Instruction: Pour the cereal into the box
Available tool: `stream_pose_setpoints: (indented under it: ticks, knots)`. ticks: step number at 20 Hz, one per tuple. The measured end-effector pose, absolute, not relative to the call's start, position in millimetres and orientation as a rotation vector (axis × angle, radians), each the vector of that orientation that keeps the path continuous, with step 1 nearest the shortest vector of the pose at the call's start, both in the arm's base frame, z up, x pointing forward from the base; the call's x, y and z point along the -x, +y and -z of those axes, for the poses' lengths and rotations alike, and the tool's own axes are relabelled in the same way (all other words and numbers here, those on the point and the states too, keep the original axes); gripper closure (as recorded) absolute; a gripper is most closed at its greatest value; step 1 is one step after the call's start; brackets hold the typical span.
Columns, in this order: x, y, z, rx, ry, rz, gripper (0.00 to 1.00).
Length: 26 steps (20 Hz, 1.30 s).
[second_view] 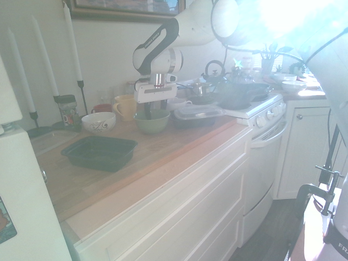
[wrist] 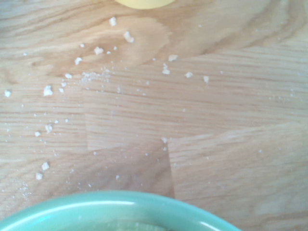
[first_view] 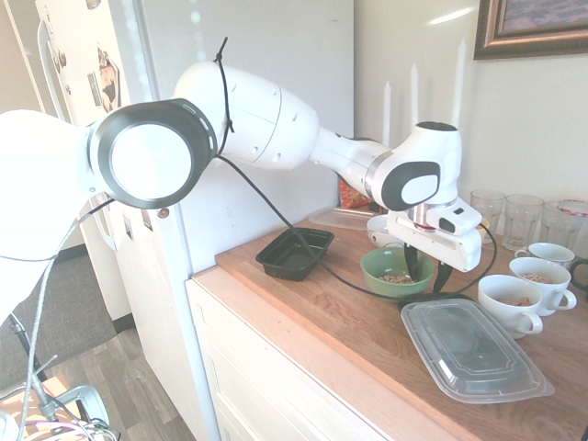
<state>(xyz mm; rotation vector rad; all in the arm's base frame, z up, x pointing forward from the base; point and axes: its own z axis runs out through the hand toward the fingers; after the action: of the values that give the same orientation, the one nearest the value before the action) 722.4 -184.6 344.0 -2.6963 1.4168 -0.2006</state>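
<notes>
- Your hand [first_view: 423,268] is pointing straight down into the green bowl [first_view: 397,270], one dark finger dipping inside the rim on the side nearest the cups, so it looks set up to pinch the rim for a tip-and-pour
- The fingers still stand wide open and haven't got the rim yet
- The cereal [first_view: 398,277] is a tan heap at the bottom of the green bowl, with loose crumbs [wrist: 72,77] scattered on the bench [first_view: 322,322] just beside it
- The box [first_view: 295,253] sits empty and well apart from the bowl, off toward the fridge end, long side roughly across the bench from front to back
- Room check: the bench between bowl and box is bare, so that's your lane. The clear lid [first_view: 473,349] lies right beside the bowl toward the front edge, white cups [first_view: 510,303] crowd the far side, and the bowl isn't far from the front edge, so I'd lift before swinging
</notes>
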Motion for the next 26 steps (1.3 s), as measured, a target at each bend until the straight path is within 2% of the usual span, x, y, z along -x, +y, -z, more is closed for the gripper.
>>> stream_pose_setpoints:
  ticks: [26]
  knots:
    - [-710.1, -186.6, -356.9, 2.650, 1.434, 0.196, 1.00]
